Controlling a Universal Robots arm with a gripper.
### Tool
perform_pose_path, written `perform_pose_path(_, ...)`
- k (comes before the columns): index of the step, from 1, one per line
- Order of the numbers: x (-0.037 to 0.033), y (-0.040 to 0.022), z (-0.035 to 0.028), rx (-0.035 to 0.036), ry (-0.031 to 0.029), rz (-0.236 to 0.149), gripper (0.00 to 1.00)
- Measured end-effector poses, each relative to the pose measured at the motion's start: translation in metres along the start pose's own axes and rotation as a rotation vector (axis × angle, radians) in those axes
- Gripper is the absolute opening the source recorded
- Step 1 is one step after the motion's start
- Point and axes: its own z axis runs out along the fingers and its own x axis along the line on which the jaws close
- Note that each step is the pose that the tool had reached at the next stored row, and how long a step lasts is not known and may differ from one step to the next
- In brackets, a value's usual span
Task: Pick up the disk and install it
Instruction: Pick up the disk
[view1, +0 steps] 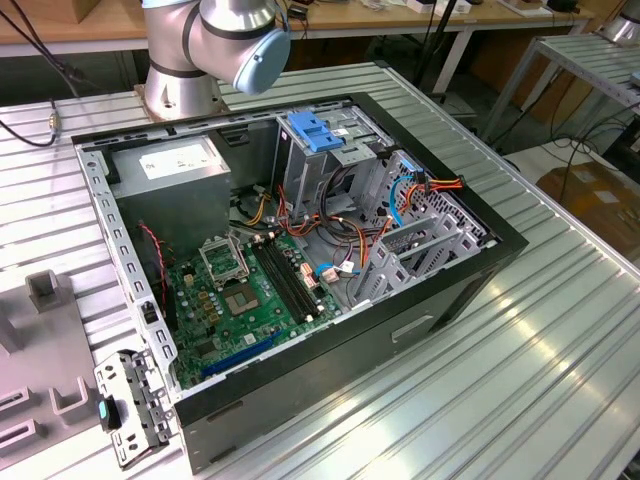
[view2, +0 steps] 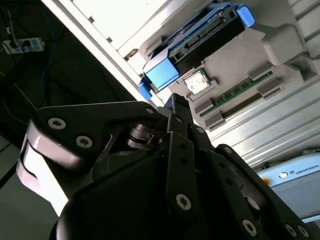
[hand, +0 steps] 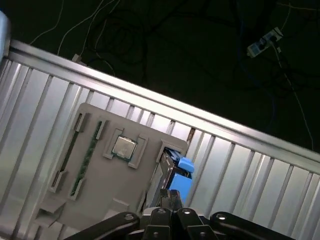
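Observation:
The disk (view2: 200, 45) is a dark flat drive with bright blue side rails. It stands on edge in a slot of a grey holder tray (view2: 280, 45). In the first wrist view the disk's (hand: 184, 172) blue end shows at the edge of the tray (hand: 100, 200). In both wrist views my gripper (view2: 175, 102) is a black linkage just short of that blue end, not touching it. In the first wrist view the gripper's (hand: 172, 196) fingers lie together with nothing between them.
The grey tray also holds a processor chip (hand: 123, 147) and a green memory stick (hand: 85, 160). In the exterior view an open computer case (view1: 480, 275) lies on the ribbed aluminium table (view1: 540, 380), with a pale blue bracket (view1: 315, 130) on its drive cage. The arm's base (view1: 180, 85) stands behind it.

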Motion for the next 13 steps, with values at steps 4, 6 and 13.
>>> perform_pose_path(4, -0.0001, -0.0003, 0.0068, -0.0004, -0.0035, 0.091, 0.11)
perform_pose_path(6, -0.0001, -0.0004, 0.0096, -0.0005, -0.0051, 0.126, 0.11)
perform_pose_path(13, -0.0004, -0.001, 0.0199, -0.001, -0.0099, 0.243, 0.17)
